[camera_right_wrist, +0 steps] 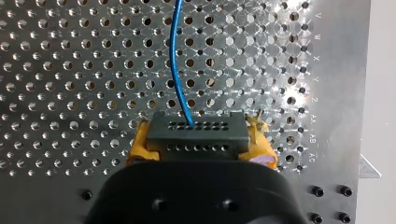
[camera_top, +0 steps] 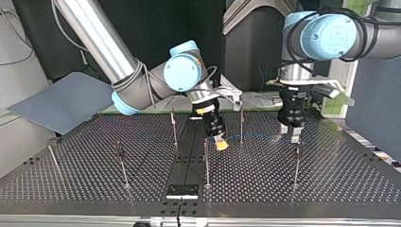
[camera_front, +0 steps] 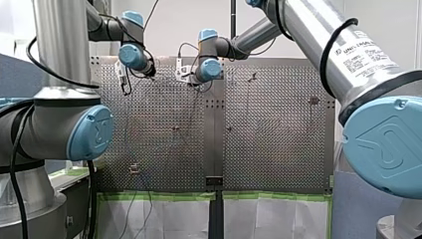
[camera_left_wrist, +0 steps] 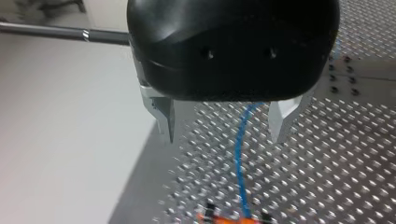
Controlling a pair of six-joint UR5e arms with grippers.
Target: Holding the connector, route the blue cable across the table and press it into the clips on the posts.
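In the right wrist view, my right gripper is shut with its yellow pads on a dark grey connector. The blue cable leaves the connector and runs ahead over the perforated table. In the top view, this gripper hangs well above the table between two posts. The cable arcs from it towards my left gripper. The left wrist view shows my left gripper open, its metal fingers either side of the cable without touching it.
Several thin posts stand on the table, among them one beside the right gripper, one in front of it and one in front of my left gripper. A black bracket sits at the table's near edge in the top view.
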